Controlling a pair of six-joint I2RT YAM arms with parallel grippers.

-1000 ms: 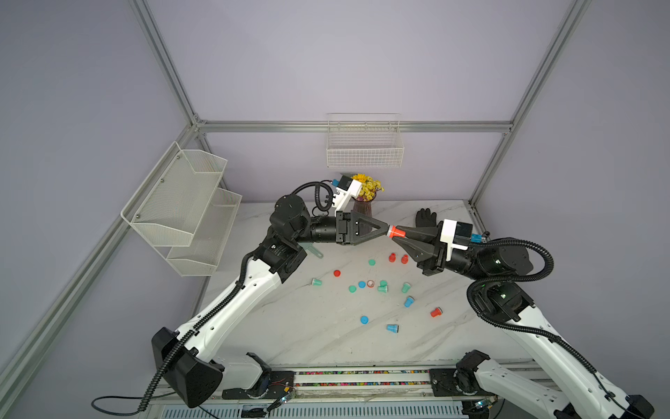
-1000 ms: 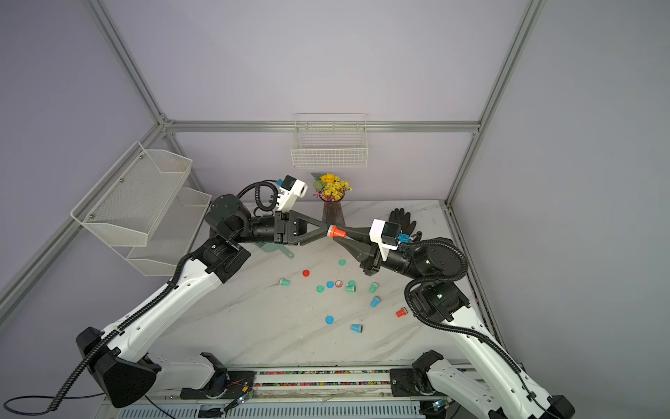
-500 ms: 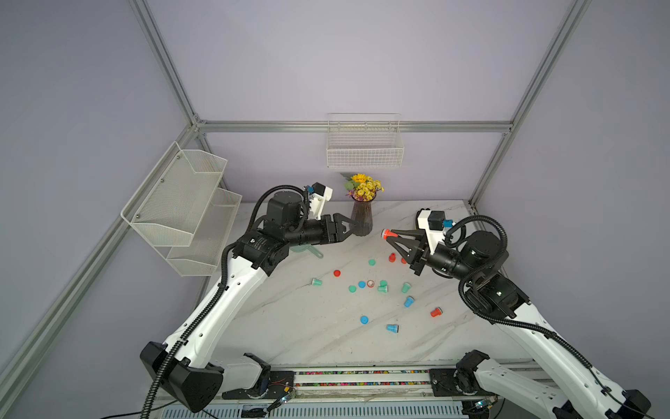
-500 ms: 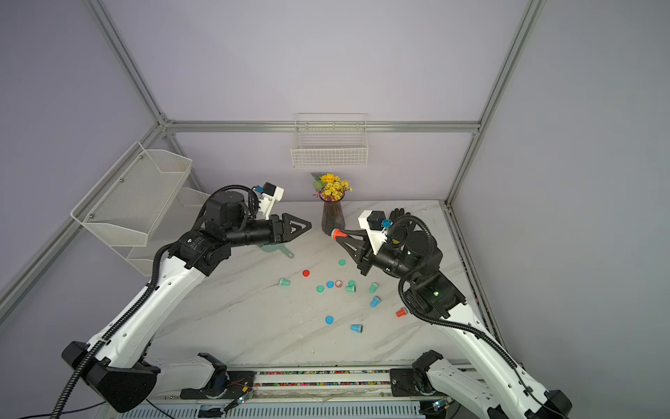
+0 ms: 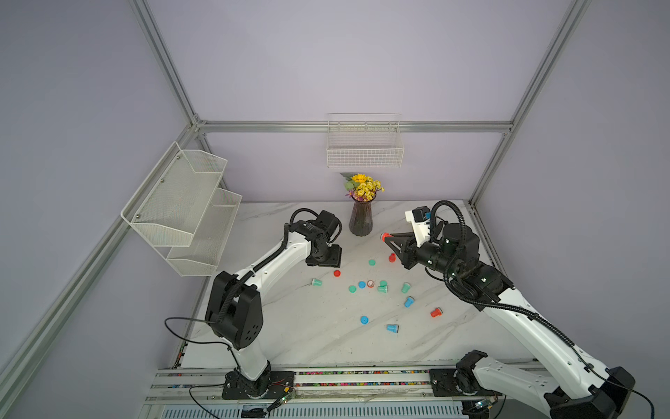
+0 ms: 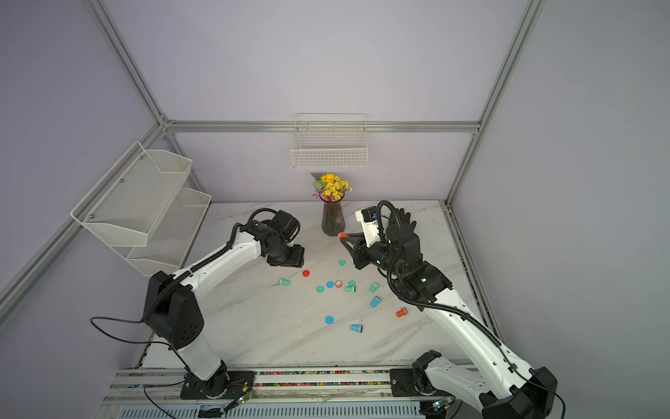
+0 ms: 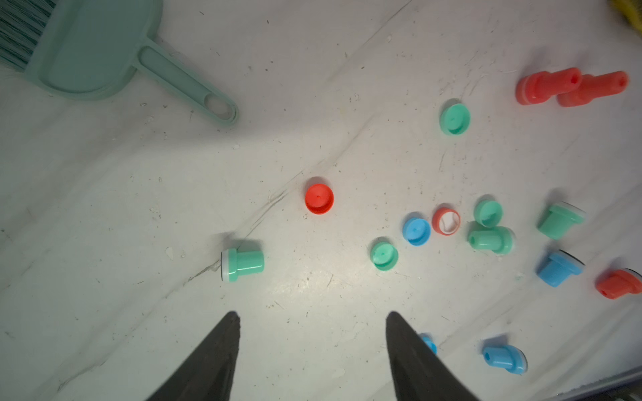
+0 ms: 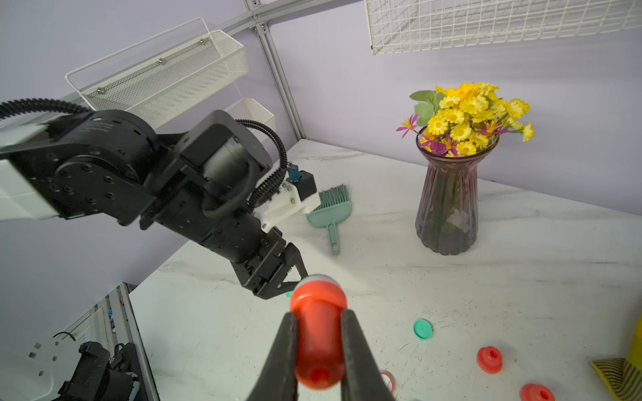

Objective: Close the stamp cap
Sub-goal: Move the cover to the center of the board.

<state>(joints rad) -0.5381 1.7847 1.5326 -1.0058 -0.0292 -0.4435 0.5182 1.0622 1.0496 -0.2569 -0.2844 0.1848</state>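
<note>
The right end effector (image 8: 319, 314) gripped the red stamp (image 8: 318, 343), holding it up off the table (image 8: 521, 277) so a cap could go on. The left end effector (image 7: 311, 316) hung open and empty near the red cap (image 7: 319, 198), probably to grab it.

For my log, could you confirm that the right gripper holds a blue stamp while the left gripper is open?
Not quite: the stamp in the right gripper is red, not blue, as the right wrist view shows; the left gripper is indeed open.

Lilac walls (image 5: 326, 54), aluminium frame (image 5: 355, 126); white wire basket (image 5: 364, 152), tiered mesh shelf (image 5: 181, 203); marble tabletop (image 5: 308, 326)
</note>
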